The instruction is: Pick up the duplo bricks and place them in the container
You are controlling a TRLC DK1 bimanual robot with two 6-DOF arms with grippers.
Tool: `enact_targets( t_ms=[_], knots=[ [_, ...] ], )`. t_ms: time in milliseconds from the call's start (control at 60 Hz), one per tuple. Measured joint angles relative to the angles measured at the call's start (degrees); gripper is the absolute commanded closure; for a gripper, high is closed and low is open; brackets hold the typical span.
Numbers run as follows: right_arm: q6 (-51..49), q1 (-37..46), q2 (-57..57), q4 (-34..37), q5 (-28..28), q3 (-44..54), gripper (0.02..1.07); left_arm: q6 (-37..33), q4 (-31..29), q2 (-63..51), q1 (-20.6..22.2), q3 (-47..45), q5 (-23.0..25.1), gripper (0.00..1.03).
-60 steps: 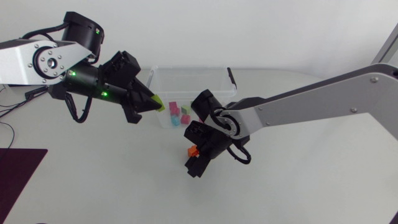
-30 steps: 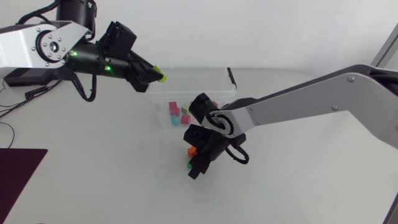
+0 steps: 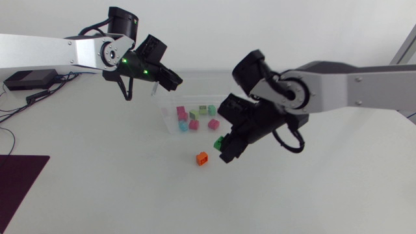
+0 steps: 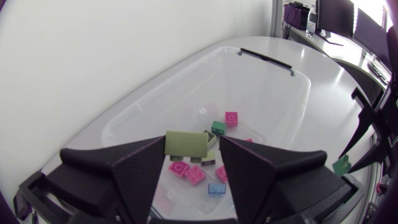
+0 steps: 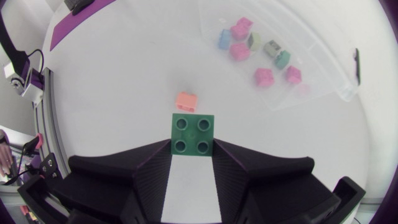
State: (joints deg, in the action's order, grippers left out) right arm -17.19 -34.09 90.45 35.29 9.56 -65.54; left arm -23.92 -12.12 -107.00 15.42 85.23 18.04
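Right gripper [image 5: 192, 152] clamped on green duplo brick [image 5: 193, 135], just lifted off table [image 3: 97, 182] | left gripper [image 4: 194, 163], apparently pinching olive brick [image 4: 186, 144], now swung over container [image 4: 292, 93] (drop due) | orange brick [image 3: 202, 158] left on table.

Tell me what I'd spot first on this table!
The right tool pinches a green brick close to a lone orange brick on the table. An olive brick hangs at the tip of the left tool, over the clear container of colourful bricks.
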Motion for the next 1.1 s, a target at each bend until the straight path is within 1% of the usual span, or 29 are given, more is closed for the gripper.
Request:
enact_targets(
  t_ms=[100,167,267,383,500,600,667,733,800,933,950,983,1067,1083,1100],
  knots=[
    [0.0,1.7,-1.4,1.2,0.0,-2.8,0.88,0.0,0.1,0.4,0.9,-0.2,-0.2,0.05],
    [0.0,3.4,-1.7,1.2,0.0,-5.6,0.88,0.0,0.0,2.2,1.4,-2.1,-0.5,0.05],
    [0.0,5.4,-1.7,0.7,0.3,-8.1,0.88,-0.1,-1.6,8.0,2.4,-6.9,-1.6,0.05],
    [0.9,6.6,-1.0,-1.5,0.6,-11.0,0.88,-0.5,-3.9,17.2,4.9,-12.5,-2.8,0.05],
    [2.3,6.8,1.4,-3.7,0.9,-15.0,0.88,-1.9,-4.3,21.2,7.2,-17.2,-3.6,0.05],
    [3.8,6.9,3.9,-5.0,1.0,-18.2,0.88,-3.0,-4.4,21.5,9.1,-21.0,-4.1,0.05],
    [4.8,7.0,6.1,-6.5,1.1,-20.4,0.88,-3.6,-4.2,21.0,11.0,-24.6,-5.2,0.05],
    [5.4,7.1,8.7,-7.6,1.1,-22.7,0.88,-3.8,-2.9,19.6,12.6,-26.4,-6.3,0.05],
    [6.2,7.6,11.5,-8.3,1.1,-25.0,0.88,-3.8,-1.8,17.6,13.7,-26.9,-6.8,0.05],
    [7.2,8.3,16.8,-8.6,1.1,-29.6,0.87,-3.8,1.1,13.2,15.6,-27.0,-9.4,0.05],
    [7.5,8.4,17.4,-8.6,1.1,-30.1,0.86,-3.8,1.2,12.5,15.8,-27.0,-9.6,0.05],
    [7.9,8.7,18.9,-8.8,1.1,-31.6,0.79,-3.8,1.4,11.2,16.4,-27.0,-9.9,0.05],
    [8.5,9.3,22.3,-9.0,1.0,-35.8,0.38,-3.8,1.8,8.2,17.8,-27.0,-12.1,0.05],
    [8.6,9.4,22.8,-9.0,1.0,-36.5,0.33,-3.8,1.8,7.8,18.0,-27.0,-12.2,0.05],
    [8.7,9.5,23.7,-9.0,1.0,-37.7,0.24,-3.8,1.8,7.1,18.3,-27.0,-12.5,0.05]
  ],
)
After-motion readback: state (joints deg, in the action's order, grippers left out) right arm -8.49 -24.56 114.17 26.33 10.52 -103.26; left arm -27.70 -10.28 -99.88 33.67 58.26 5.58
